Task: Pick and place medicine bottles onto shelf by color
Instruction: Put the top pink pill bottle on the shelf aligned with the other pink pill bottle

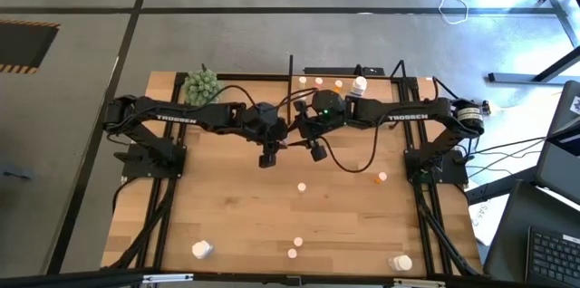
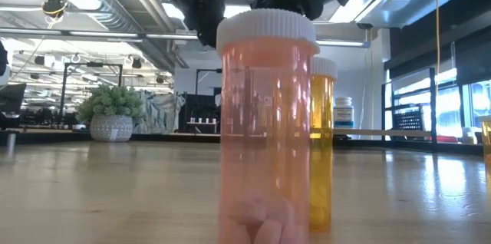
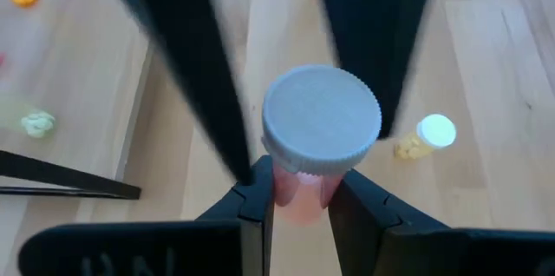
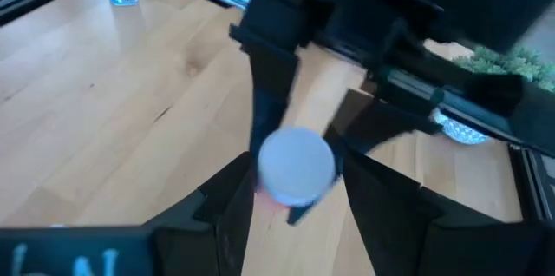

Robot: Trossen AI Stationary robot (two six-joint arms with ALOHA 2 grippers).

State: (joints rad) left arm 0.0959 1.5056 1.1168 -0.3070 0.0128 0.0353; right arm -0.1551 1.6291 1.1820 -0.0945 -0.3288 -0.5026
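Pink bottle (image 3: 308, 172) hangs mid-bench between both grippers: left gripper's (image 3: 299, 207) fingers clamp its body, right gripper's (image 4: 290, 185) fingers bracket it. Seemingly a handover; next, one releases, shelf (image 1: 349, 78) follows.

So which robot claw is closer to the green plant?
Left. The left gripper hangs over the middle of the table, on the side toward the green plant at the far left corner. The right gripper hangs just beyond it, farther from the plant.
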